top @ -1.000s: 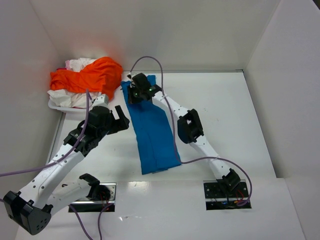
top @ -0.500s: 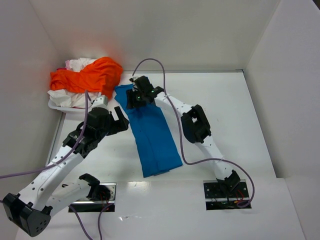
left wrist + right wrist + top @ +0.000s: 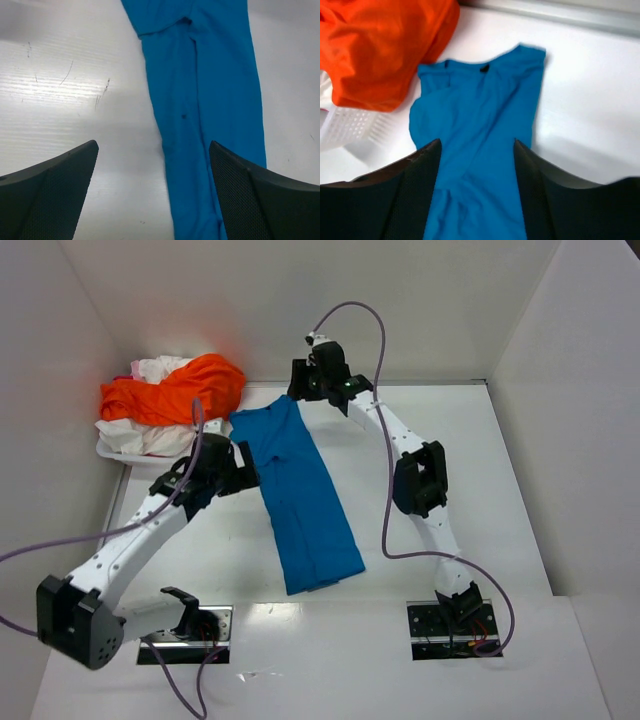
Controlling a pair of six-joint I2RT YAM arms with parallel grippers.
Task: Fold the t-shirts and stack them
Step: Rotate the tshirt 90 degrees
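A bright blue t-shirt (image 3: 300, 495) lies on the white table as a long folded strip, its collar end toward the back. My right gripper (image 3: 300, 390) hangs open above that collar end and holds nothing. In the right wrist view the right gripper (image 3: 477, 145) looks down on the blue t-shirt (image 3: 480, 100). My left gripper (image 3: 243, 466) stands wide open beside the strip's left edge. In the left wrist view the left gripper (image 3: 153, 150) straddles the left edge of the blue t-shirt (image 3: 210, 100). An orange t-shirt (image 3: 170, 395) lies heaped over white and pinkish t-shirts (image 3: 155, 370).
The heap of shirts sits in a white mesh basket (image 3: 115, 452) at the back left, against the left wall. The basket (image 3: 350, 130) lies close to the blue shirt's collar. White walls close the table at the back and on both sides.
My right gripper opened, let go of the blue shirt's collar end and rose toward the back wall. The collar end now lies spread to the left. My left gripper reached closer to the shirt.
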